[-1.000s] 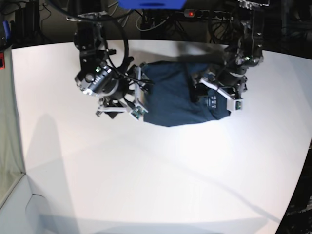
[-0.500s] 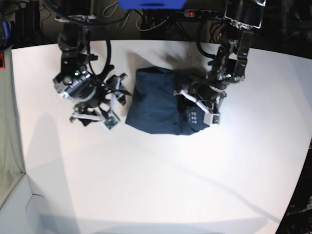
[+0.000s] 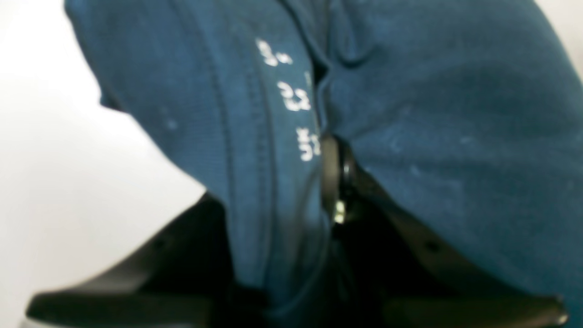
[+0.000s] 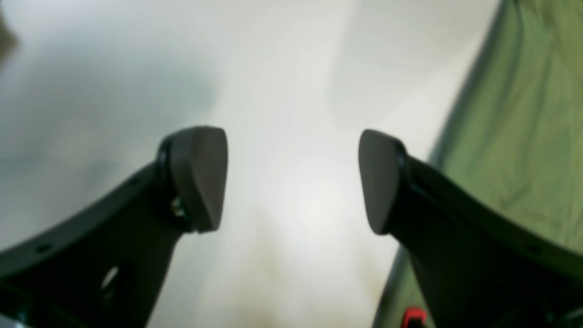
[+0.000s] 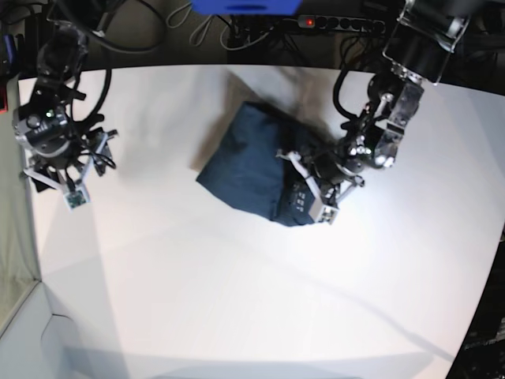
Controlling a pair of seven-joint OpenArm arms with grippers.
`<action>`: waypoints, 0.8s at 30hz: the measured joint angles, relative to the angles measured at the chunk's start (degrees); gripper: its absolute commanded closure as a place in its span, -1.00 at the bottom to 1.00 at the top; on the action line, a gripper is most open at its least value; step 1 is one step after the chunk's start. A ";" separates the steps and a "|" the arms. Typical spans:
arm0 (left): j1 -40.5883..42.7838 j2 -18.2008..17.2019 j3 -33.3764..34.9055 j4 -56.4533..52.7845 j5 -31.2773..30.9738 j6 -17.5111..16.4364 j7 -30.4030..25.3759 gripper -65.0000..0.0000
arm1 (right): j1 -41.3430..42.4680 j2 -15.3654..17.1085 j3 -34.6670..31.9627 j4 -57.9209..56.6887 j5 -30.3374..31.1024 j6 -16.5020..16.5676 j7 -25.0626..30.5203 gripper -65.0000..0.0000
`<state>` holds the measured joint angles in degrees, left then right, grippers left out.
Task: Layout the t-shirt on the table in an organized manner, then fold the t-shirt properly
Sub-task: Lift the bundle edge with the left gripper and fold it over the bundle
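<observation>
Since a second ago your right gripper (image 5: 69, 188) has swung from the t-shirt's edge out to the far left rim of the worktop (image 5: 237, 300), and the t-shirt (image 5: 252, 170) has rotated and slid a little toward the middle. You see the right gripper's jaws spread wide in its wrist view, nothing between them, only bare white worktop below and green fabric (image 4: 524, 136) off to one side. Your left gripper (image 5: 316, 207) sits on the shirt's near right corner; in its wrist view navy cloth with white label print (image 3: 291, 98) runs between the fingers (image 3: 334, 182), pinched. The shirt lies bunched, upper centre of the worktop.
</observation>
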<state>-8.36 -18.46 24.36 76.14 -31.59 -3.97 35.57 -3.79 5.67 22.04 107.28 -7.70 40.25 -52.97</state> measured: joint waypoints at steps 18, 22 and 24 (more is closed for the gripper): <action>-13.40 7.06 33.11 1.75 35.65 0.70 1.88 1.00 | -0.87 -0.33 4.04 -0.09 -0.07 -0.02 0.04 -0.41; -13.62 7.41 34.25 1.03 41.40 0.74 -1.55 1.00 | -0.85 -0.35 4.04 -0.09 -0.02 -0.02 0.20 -0.41; -13.81 7.54 34.18 0.17 43.25 -1.64 -1.90 1.00 | -0.85 -0.46 4.04 -0.11 -0.02 0.00 0.20 -0.41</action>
<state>-22.17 -10.92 58.54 76.31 11.66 -5.61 33.67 -4.64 5.21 26.09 107.18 -7.73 40.25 -52.77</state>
